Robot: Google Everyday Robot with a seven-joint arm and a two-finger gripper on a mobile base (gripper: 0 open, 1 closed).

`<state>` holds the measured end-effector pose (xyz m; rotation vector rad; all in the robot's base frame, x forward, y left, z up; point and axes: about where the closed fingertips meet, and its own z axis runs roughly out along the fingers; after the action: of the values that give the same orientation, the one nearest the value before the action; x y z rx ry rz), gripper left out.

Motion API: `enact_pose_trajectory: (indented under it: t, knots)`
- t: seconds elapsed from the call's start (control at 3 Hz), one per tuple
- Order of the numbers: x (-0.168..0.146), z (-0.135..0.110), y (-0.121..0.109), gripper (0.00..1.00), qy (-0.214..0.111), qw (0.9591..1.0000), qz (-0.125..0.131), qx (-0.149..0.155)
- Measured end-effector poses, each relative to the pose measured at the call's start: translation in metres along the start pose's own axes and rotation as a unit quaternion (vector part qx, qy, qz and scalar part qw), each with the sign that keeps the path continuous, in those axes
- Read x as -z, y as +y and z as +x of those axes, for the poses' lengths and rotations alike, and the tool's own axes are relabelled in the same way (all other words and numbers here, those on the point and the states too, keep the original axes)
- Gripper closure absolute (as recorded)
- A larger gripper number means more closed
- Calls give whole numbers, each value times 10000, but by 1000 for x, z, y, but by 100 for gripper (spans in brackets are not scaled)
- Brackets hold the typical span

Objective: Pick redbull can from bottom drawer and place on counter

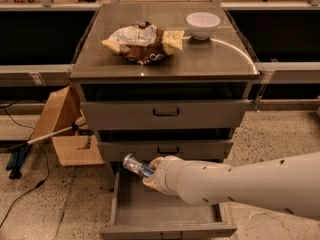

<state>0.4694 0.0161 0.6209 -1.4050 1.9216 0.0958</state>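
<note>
Far out to the left of the gripper, a cardboard box point(62, 129) sits on the floor beside the cabinet, with a pale stick point(50, 136) lying across it.

Moving in, and here's the one to watch: the redbull can point(135, 165) is just left of the gripper, over the back left part of the open bottom drawer point(167, 231), right under the front of the middle drawer point(200, 149). It's on a slant. The long axis runs from upper left down to lower right, and the shiny free end points up and left, away from the tool. The other end is buried in the grip.

The gripper point(151, 173) is clamped on that can. Its fingers point(156, 162) are closed around the lower right end, and I can see no gap between them and the metal. It sits low, above the drawer's bare grey floor, and the can looks to be off that floor.

To the right, the thick white arm point(240, 186) stretches from the gripper out past the drawer's right wall.

Well above the gripper, past the top drawer point(165, 114), is the counter point(210, 59). A crumpled snack bag point(142, 43) lies on it almost straight above the tool, with a white bowl point(202, 24) further right.
</note>
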Motion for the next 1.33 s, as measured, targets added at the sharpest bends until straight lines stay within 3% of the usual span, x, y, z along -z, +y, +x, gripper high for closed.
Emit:
enact_pose_trajectory:
  t: [0.33, 0.67, 1.33]
  knots:
    - [0, 0, -1, 100, 3, 10000, 18, 14]
    - [6, 10, -12, 100, 92, 9998, 191, 27]
    - [36, 42, -67, 100, 413, 9941, 997, 147]
